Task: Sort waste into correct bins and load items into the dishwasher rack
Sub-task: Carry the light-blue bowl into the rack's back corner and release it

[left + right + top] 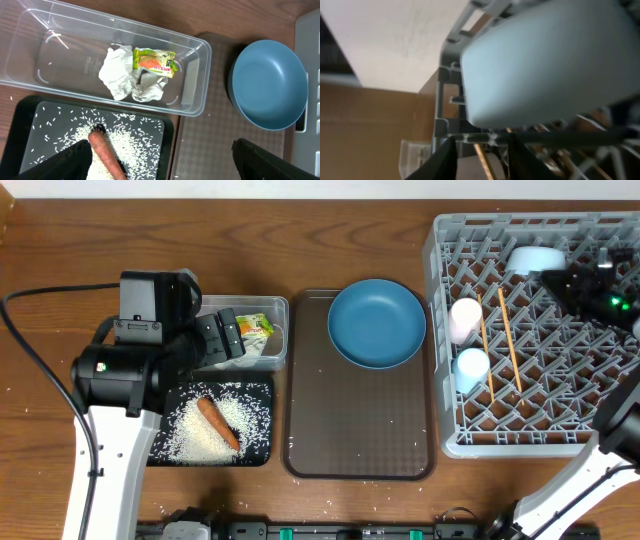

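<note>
My left gripper (pixel 162 157) (pixel 222 338) hangs open and empty over the clear tub, beside the black tray (pixel 255 450) with the orange carrot (pixel 105 157) and the rice (pixel 130 142). The crumpled wrapper (pixel 140 72) lies in the clear tub (pixel 30 30). A blue bowl (pixel 376 323) rests on the brown serving tray (pixel 360 430). In the grey rack (pixel 437 380) stand a pink cup (pixel 464 318) and a light blue cup (pixel 470 368), beside two chopsticks (pixel 485 350). My right gripper (pixel 482 160) (pixel 555 277) is open just below the white-blue bowl (pixel 550 55) (pixel 535 258), which sits at the rack's far edge.
The left arm's cable (pixel 30 350) loops over the table at the far left. A few rice grains (pixel 330 505) are scattered on the wood by the table's front edge. The rack's upright pegs (pixel 560 370) crowd round my right gripper.
</note>
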